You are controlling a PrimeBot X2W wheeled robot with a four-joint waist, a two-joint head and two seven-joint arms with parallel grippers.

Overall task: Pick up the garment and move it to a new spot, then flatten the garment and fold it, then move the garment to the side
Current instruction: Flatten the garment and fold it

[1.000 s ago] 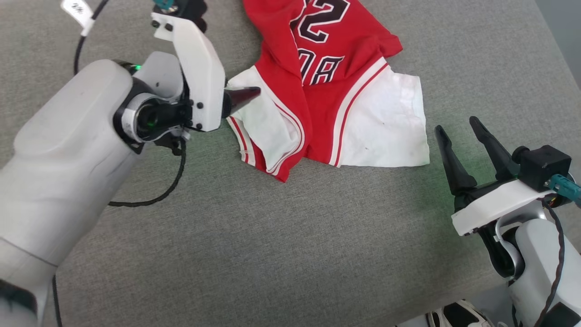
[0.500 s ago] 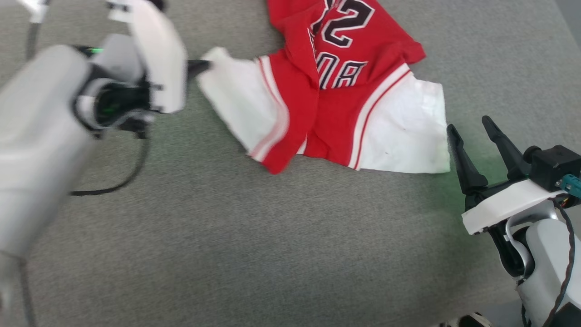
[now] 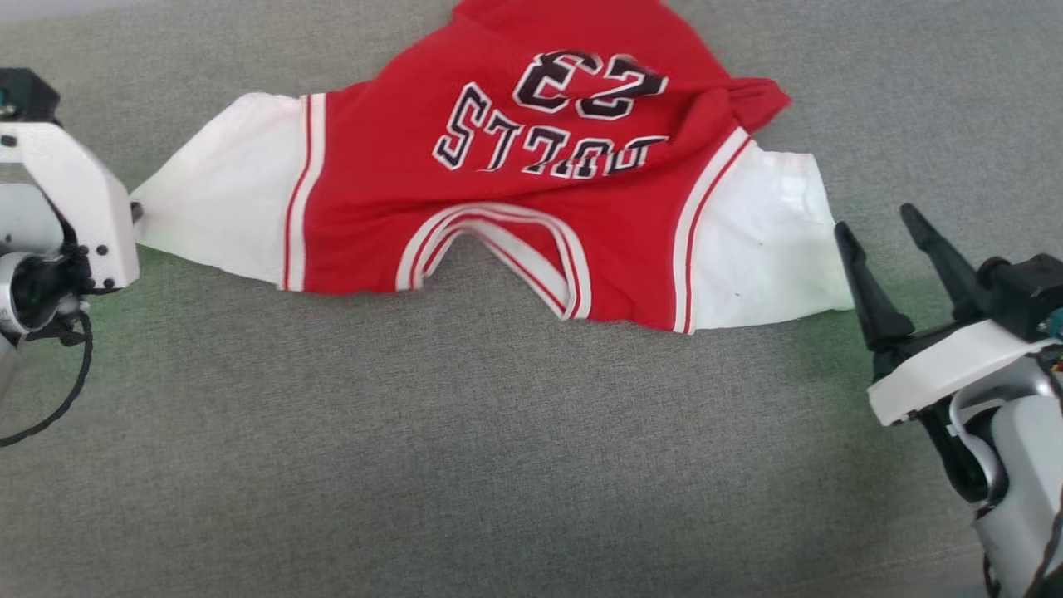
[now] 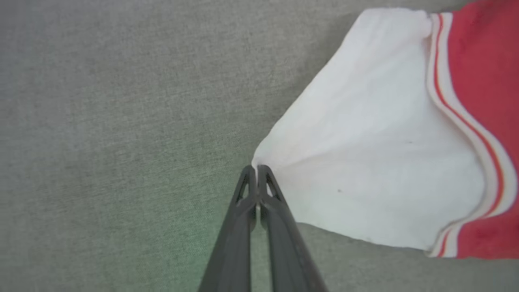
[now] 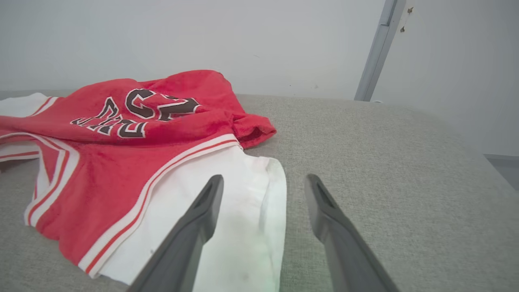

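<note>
The red garment [image 3: 515, 191] lies spread across the grey surface, its black number 23 and letters upside down toward me. One white sleeve [image 3: 216, 220] is stretched out to the left, and my left gripper [image 4: 256, 168] is shut on that sleeve's corner [image 4: 259, 160]. In the head view the left gripper [image 3: 134, 212] sits at the far left edge. The other white sleeve [image 3: 772, 241] rests at the right. My right gripper [image 3: 884, 245] stands open just right of that sleeve, fingers apart and empty; the right wrist view shows the gripper [image 5: 261, 184] hovering over the sleeve's edge [image 5: 275, 194].
Grey fabric surface [image 3: 465, 465] spreads under everything, with open room in front of the garment. A pale wall [image 5: 202, 36] and a grey vertical post [image 5: 375, 48] stand behind the surface's far edge. A black cable [image 3: 58, 407] hangs from my left arm.
My left gripper pulled the white sleeve far out to the left, unfolding the bunched garment so the number and letters show. The head view also shifted. The right gripper stayed open.
</note>
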